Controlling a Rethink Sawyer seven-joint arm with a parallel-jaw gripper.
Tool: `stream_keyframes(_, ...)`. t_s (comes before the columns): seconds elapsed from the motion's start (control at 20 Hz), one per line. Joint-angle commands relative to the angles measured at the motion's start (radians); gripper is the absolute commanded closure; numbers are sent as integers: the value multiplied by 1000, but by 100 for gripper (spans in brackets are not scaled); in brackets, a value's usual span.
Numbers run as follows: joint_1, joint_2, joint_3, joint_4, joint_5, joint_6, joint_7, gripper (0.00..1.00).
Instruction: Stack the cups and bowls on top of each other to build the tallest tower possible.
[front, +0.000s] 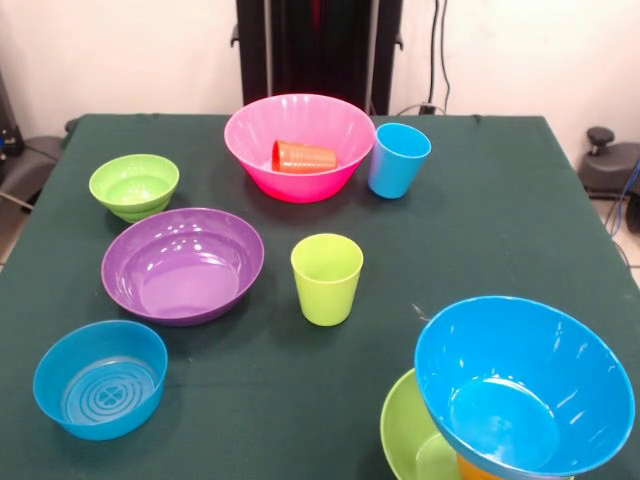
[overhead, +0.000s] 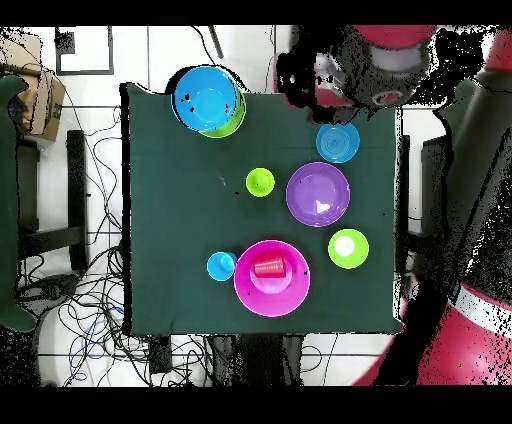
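Overhead view, clock taken from table (overhead: 180, 200) centre. The tower (front: 520, 400) sits at 11 o'clock by the corner: large blue bowl (front: 525, 385) on top and tilted, large lime green bowl (front: 403, 437) underneath, and a sliver of orange cup (front: 478, 470) showing btwn them. The arm (overhead: 388, 58) hangs over the table edge at approx 1 o'clock. The dark mass at its end is prob. the gripper (overhead: 312, 82), but it's too ragged to be sure, and I cannot tell whether it's released or clenched. Nothing shows in its grasp. From that mass the tower lies at 9 o'clock, apart from it. The small blue bowl (front: 100, 380) w/ ringed base is the nearest piece, at its 5 o'clock. The lime green cup (front: 326, 280) stands upright just off table centre, towards 12. The purple bowl (front: 183, 265) is at 3 o'clock, open side up and empty. The small lime green bowl (front: 134, 185) is at 4 o'clock, near the purple one but not touching. The pink bowl (front: 240, 140) is at 6 o'clock w/ the red cup (front: 304, 156) lying on its side inside. The light blue cup (front: 398, 160) is upright at 7 o'clock, right against the pink bowl's rim. The front view shows no part of the gripper.
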Motion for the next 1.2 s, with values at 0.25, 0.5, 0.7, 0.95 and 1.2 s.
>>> stream_keyframes(0.25, -38, -13, -205, 285, 89, -171, 123, 100)
stream_keyframes(0.5, -57, -48, -228, 375, 117, -248, 46, 100)
stream_keyframes(0.7, -54, -55, -251, 391, 121, -265, 34, 100)
stream_keyframes(0.95, -61, -60, -268, 412, 162, -292, 48, 100)
stream_keyframes(1.2, -108, -108, -277, 527, 204, -400, 2, 100)
